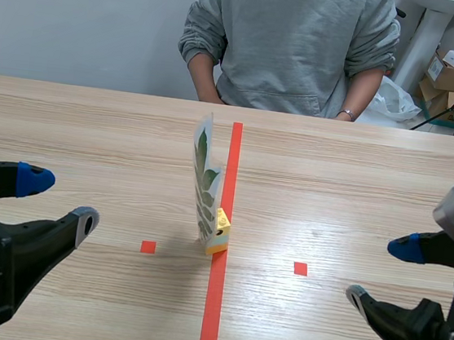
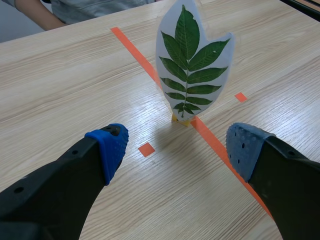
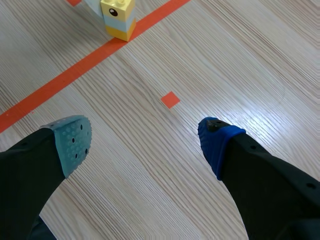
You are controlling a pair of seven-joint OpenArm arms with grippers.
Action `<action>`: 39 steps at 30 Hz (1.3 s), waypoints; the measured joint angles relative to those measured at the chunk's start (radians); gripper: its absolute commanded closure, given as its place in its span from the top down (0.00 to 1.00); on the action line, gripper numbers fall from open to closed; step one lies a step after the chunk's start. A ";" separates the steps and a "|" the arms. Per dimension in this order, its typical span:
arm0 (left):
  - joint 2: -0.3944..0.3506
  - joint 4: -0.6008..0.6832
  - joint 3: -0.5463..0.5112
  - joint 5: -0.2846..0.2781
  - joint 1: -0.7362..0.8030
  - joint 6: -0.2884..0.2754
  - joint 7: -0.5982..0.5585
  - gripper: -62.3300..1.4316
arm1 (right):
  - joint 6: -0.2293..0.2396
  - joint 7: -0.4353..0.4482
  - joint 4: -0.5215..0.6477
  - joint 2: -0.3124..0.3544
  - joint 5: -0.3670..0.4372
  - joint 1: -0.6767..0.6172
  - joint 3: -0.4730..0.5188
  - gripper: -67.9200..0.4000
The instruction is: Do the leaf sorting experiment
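Leaf card (image 2: 192, 70) stands upright in a yellow block (image 1: 218, 233) on the centre tape line (image 1: 212, 316), long axis vertical. It lies directly ahead of the released left end effector (image 2: 177, 150). The right end effector (image 1: 379, 272), also released, appears slightly farther away.

I see one obstacle in the middle: the leaf card (image 1: 205, 186), upright on a block (image 1: 218, 233) at the tape line. From my left gripper (image 1: 61, 200) and my right gripper (image 1: 381, 271), bare table (image 1: 91, 138) leads to it. A person (image 1: 290, 46) sits close at the far edge.
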 measured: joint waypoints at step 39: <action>0.000 0.000 0.000 0.000 0.000 0.000 0.000 0.71 | -0.076 -0.055 -0.011 -0.056 -0.002 0.164 -0.183 0.65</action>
